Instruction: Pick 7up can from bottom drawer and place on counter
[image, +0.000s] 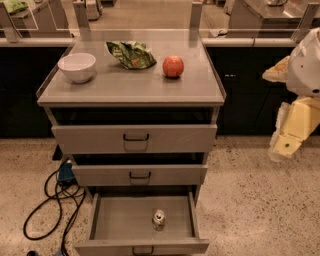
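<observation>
Nearest you, the bottom drawer (115, 225) is standing pulled out, and the lower frame edge is cutting off its front and handle. The can (159, 219) is standing upright inside it, right of the middle and toward the front, touching no wall. A dark cable (50, 200) is looping over the floor left of the cabinet.

The arm is reaching in from the right frame edge, mostly cut off. The pale gripper (286, 144) is hanging off the bench's right side above counter-top height, and you cannot tell whether it is open or closed. The can is sitting well apart from it, lower and to the left.

Farther back, the counter (130, 87) is carrying a bowl (76, 66) near its front-left corner. A crumpled green bag (132, 54) is lying toward the back edge, and a fruit (173, 66) is sitting just right of it.
</observation>
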